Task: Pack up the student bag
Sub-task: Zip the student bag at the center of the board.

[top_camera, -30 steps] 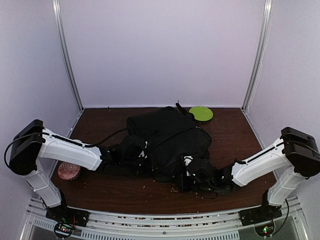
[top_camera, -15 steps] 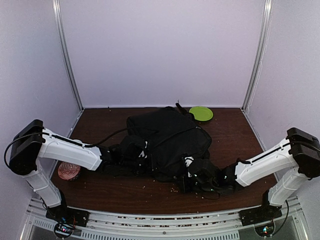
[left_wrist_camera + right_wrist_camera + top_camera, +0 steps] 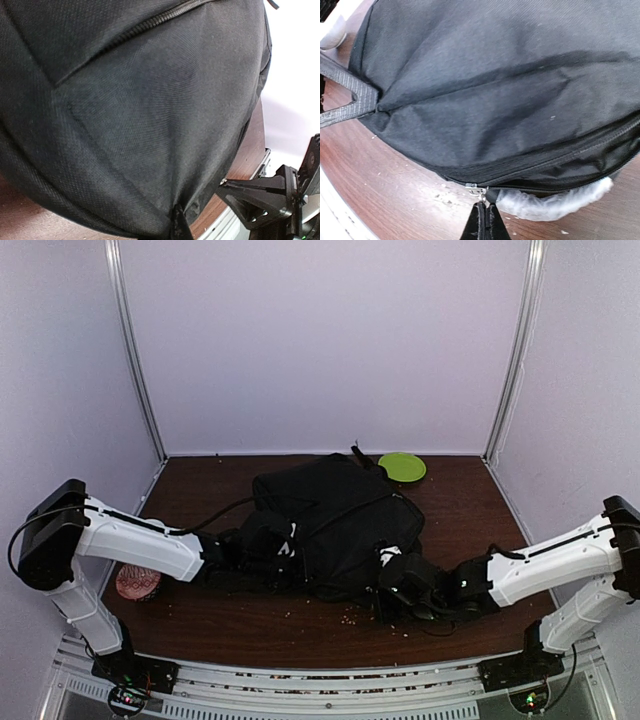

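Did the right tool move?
Yes. Against the green plate, the right tool slid slightly right along the bag, and its elbow swung toward the right wall.

The student bag (image 3: 335, 510) is black, finely woven; the table (image 3: 200, 615) dark reddish-brown wood; the disc (image 3: 402, 466) lime green; my arms (image 3: 130, 540) white.

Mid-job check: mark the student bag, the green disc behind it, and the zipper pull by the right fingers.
student bag (image 3: 335, 515), top view, middle of its black fabric.
green disc (image 3: 402, 466), top view, centre of its face.
zipper pull (image 3: 473, 186), right wrist view, metal slider at the bag's edge.
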You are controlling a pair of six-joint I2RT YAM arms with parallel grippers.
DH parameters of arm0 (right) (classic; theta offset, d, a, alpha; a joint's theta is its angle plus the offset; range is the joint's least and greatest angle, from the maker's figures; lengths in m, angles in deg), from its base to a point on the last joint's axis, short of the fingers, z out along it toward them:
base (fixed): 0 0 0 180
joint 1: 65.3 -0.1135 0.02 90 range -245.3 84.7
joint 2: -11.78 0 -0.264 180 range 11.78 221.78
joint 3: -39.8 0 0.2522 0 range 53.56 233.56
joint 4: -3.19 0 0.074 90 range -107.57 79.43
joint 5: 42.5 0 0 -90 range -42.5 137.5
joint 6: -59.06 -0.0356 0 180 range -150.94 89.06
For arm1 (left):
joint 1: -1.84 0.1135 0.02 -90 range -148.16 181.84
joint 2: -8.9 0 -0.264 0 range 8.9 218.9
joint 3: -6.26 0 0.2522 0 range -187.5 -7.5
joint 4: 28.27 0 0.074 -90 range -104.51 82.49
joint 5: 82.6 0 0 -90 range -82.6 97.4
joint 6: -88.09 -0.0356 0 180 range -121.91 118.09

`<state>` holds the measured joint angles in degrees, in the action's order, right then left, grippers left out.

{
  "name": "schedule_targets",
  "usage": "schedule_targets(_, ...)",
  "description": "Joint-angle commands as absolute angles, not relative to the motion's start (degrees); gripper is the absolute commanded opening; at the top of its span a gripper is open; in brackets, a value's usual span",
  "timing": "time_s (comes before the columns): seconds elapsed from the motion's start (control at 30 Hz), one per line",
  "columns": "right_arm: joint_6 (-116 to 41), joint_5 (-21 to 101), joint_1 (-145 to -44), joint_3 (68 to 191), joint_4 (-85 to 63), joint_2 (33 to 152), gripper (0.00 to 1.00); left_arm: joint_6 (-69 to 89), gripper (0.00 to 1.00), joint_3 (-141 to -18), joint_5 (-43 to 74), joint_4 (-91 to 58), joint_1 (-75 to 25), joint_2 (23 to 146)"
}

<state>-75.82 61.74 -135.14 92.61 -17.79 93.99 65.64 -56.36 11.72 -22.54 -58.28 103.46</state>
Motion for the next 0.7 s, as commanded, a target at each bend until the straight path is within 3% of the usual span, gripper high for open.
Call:
schedule_targets(0.0,-75.87,68.39,-135.56,93.94,-29.60,91.74,0.00,63.90,0.00,-55.63,9.67,-22.43,-58.24,100.93)
schedule_targets(0.3,-79.75,75.67,-133.52,93.71,-35.51,92.22,0.00,63.19,0.00,-52.74,8.19,-20.67,-58.19,97.19)
schedule_targets(0.67,-82.35,70.80,-128.27,89.96,-28.94,89.57,0.00,61.02,0.00,-47.89,4.87,-16.21,-58.19,91.12)
